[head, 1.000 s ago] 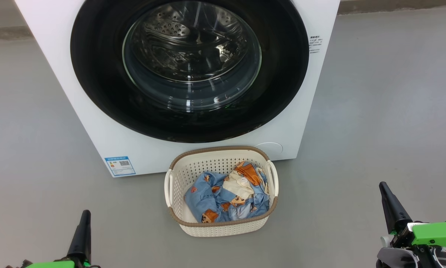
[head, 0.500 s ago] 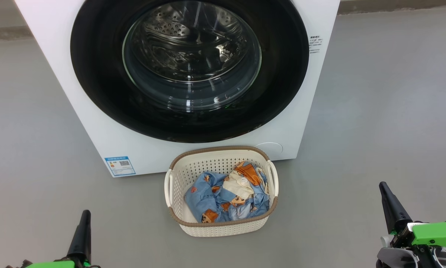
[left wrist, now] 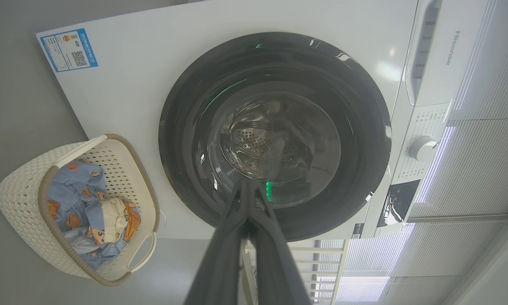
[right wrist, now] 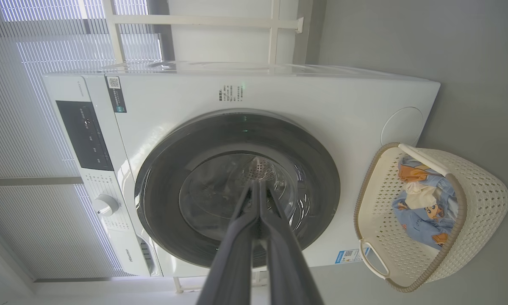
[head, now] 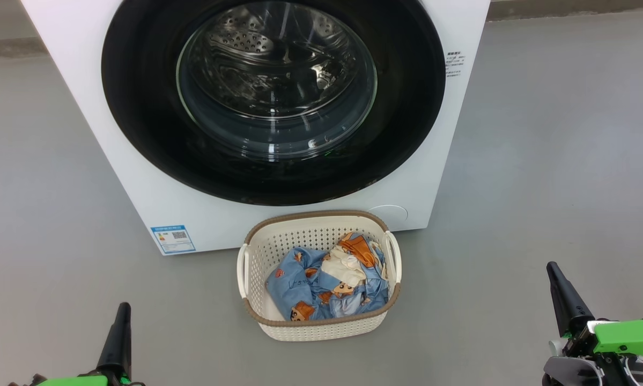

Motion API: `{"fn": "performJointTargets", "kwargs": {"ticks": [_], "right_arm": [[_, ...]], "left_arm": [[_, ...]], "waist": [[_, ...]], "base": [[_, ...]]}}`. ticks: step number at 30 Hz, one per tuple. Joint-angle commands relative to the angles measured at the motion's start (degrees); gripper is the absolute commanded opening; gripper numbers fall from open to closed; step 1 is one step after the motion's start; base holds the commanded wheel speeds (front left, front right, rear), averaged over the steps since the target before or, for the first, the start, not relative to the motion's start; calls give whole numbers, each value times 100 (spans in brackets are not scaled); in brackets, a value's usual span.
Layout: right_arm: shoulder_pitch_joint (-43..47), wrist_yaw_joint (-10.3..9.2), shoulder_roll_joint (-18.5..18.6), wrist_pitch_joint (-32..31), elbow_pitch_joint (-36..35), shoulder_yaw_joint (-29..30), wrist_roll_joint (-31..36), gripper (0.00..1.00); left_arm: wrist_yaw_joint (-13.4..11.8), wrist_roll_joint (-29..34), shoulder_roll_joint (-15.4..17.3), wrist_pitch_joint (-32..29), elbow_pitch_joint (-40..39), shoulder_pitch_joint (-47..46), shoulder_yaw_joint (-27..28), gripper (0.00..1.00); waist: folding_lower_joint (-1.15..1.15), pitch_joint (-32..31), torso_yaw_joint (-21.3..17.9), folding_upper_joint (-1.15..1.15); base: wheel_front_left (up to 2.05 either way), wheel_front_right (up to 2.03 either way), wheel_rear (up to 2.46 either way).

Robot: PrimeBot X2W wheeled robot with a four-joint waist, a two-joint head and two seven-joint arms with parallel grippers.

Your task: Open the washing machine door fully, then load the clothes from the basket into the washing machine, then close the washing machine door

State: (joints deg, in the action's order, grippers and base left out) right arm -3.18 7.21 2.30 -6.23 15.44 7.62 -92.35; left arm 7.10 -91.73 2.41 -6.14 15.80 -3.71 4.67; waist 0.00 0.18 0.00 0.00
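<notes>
Left gripper (head: 122, 312) and right gripper (head: 553, 269) are clenched, empty. Either could skid off the glossy rim of the shut washing machine door (head: 139, 107), or bump the basket (head: 321, 328) below.

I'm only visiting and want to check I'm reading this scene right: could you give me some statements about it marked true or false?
1. The washing machine door is closed. True.
2. The clothes are inside the drum. False: they lie in the basket.
3. The left gripper and the right gripper are both shut and hold nothing. True.
4. The basket sits on a table. False: it stands on the floor in front of the washing machine.
</notes>
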Motion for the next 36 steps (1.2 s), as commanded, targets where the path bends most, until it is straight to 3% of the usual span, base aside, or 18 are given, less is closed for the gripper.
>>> {"fn": "performJointTargets", "kwargs": {"ticks": [1, 36], "right_arm": [[-300, 28, 58, -26, -142, -109, 19, 0], [-300, 28, 58, -25, -142, -110, 18, 0]], "left_arm": [[39, -44, 47, -35, -177, -248, 184, 0], [39, -44, 47, -35, -177, -248, 184, 0]], "waist": [[0, 0, 0, 0], [0, 0, 0, 0]], "base": [[0, 0, 0], [0, 0, 0]]}}
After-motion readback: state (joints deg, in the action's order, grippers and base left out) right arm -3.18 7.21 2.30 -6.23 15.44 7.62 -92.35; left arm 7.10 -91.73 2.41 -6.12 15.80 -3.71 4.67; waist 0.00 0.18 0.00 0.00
